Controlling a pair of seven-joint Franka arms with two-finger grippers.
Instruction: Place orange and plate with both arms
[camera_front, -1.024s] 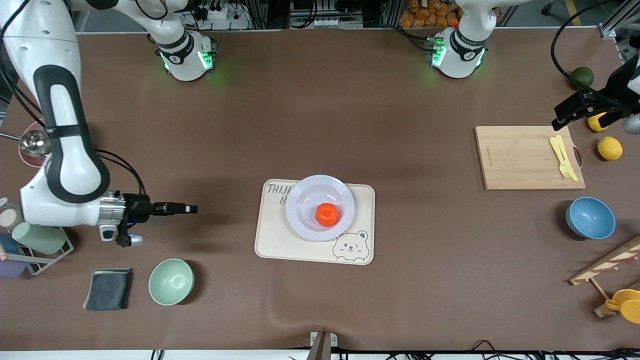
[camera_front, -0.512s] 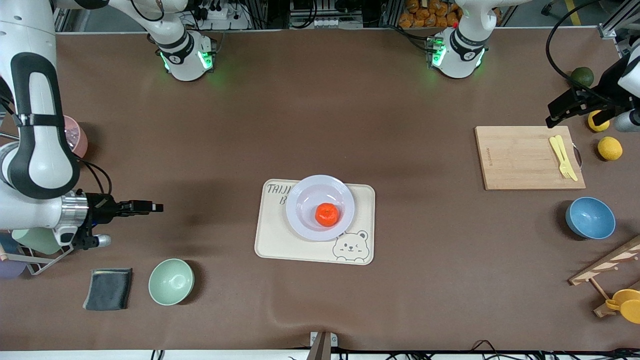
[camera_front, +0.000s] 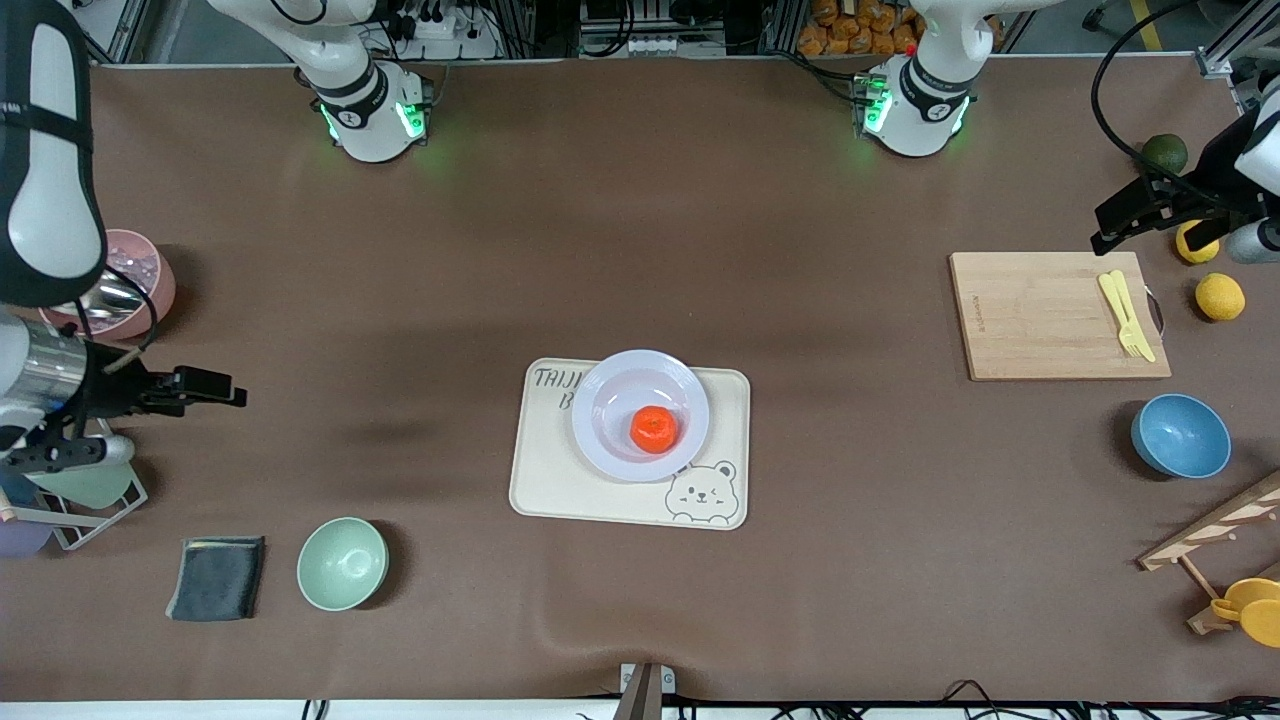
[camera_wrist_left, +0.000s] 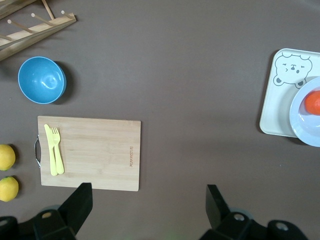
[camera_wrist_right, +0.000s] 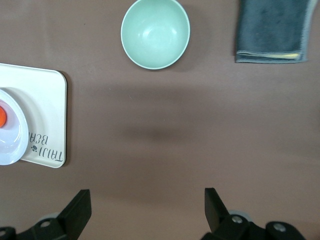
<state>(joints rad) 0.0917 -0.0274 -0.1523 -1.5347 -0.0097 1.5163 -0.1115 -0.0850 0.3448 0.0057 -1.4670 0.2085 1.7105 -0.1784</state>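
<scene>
Orange (camera_front: 654, 429) inside plate (camera_front: 610, 385), plate on bear-printed tray (camera_front: 560, 480) at table middle; mint bowl (camera_front: 342, 564) and grey cloth (camera_front: 217, 577) nearer the front camera, toward the right arm's end; right gripper (camera_wrist_right: 146, 210) empty, fingers spread wide, above bare table; left gripper (camera_wrist_left: 147, 207) also wide, empty, above cutting board (camera_wrist_left: 95, 152) edge.

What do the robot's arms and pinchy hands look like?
Both arms are chunky, smooth and white with black bands and black joints, and a shiny silver ring sits at the wrist. Their round white bases glow with green lights. Black cables loop along them. The right gripper and left gripper are black, with two flat, blocky fingers each.
</scene>
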